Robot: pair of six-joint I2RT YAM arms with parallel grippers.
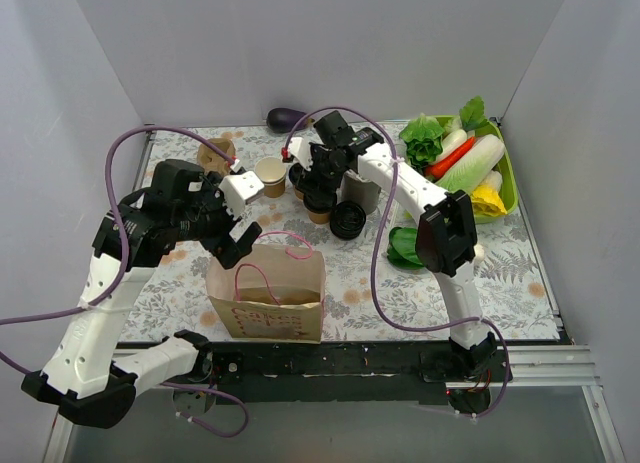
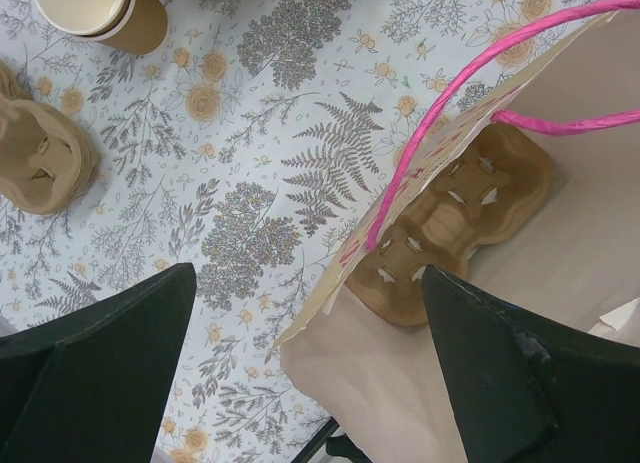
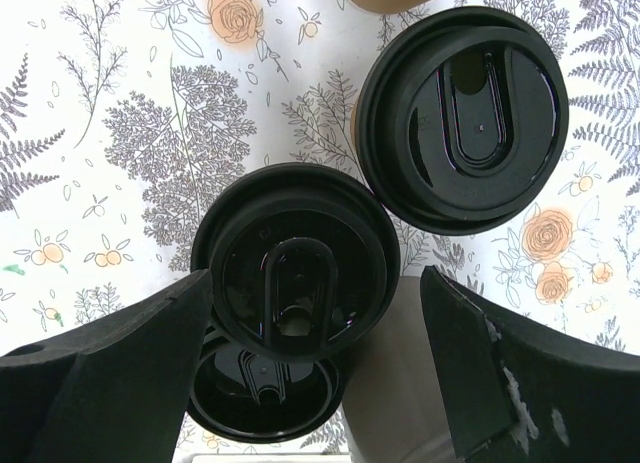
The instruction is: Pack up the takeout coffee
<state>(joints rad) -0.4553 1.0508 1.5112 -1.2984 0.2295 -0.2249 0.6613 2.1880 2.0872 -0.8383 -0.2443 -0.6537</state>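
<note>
Left arm (image 1: pixel 95 313): white links, black joints. Right arm (image 1: pixel 400 183): same build. Thin purple cable (image 1: pixel 373 278) loops along each. Fingers (image 3: pixel 90 373): matte black wedges, edges scuffed.

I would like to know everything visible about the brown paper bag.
The paper bag is kraft brown, with pink printing on its front and two pink cord handles. It stands upright and open on the floral table. A tan moulded-pulp cup carrier lies inside on its bottom. The open left gripper hangs over its rim.
</note>
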